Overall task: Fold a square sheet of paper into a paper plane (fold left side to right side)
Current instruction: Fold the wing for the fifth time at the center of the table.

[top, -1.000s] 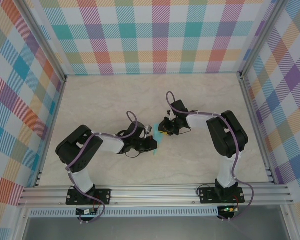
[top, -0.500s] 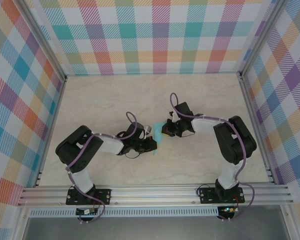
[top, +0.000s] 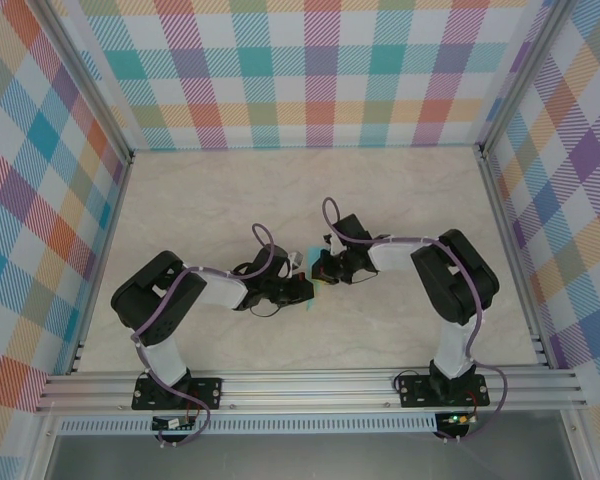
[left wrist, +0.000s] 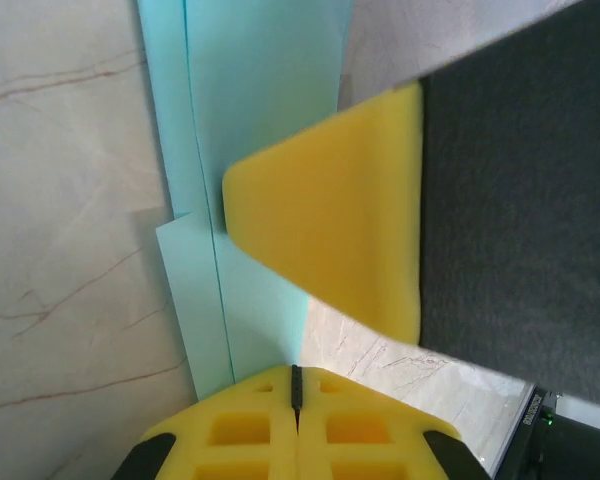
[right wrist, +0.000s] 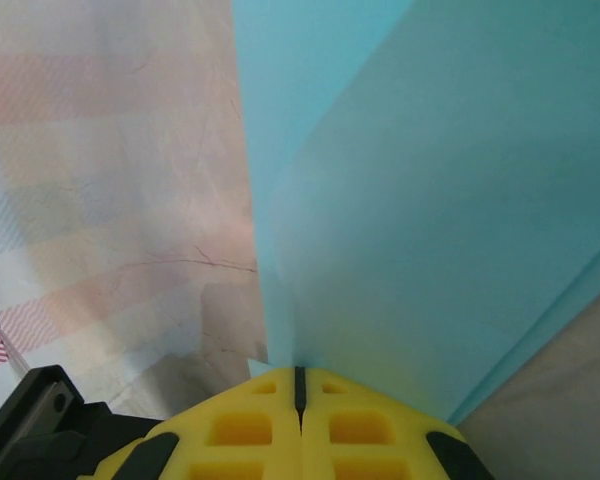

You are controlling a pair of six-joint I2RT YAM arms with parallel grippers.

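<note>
Paper plane (left wrist: 270, 100) part-folded; left tool (left wrist: 296, 374) pressed together at its edge, right tool (right wrist: 299, 374) pinching it.

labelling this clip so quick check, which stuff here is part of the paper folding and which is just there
In the job:
turquoise paper, lying in folded layers
left gripper, shut at the paper's near end
right gripper, shut on the paper

Just there:
plaid walls
table
metal frame
</note>
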